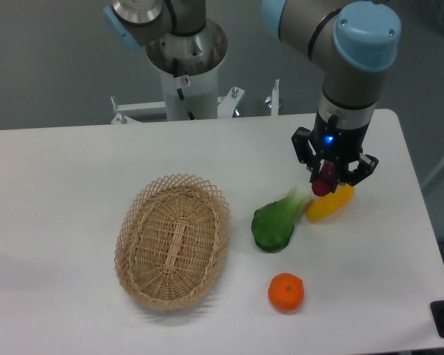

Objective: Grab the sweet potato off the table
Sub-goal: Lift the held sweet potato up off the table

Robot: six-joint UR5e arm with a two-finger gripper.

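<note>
White table (74, 192) with gripper (327, 180) at far right, fingers closed around the sweet potato (325, 180) high above the yellow vegetable (330, 205); grasp looks made, lift step in hand, next needs steady hold keeping grip.

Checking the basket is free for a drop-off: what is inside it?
The basket holds nothing visible; its woven floor shows bare. The gripper holds the sweet potato off to the right. Whatever lies under the basket is covered.
</note>
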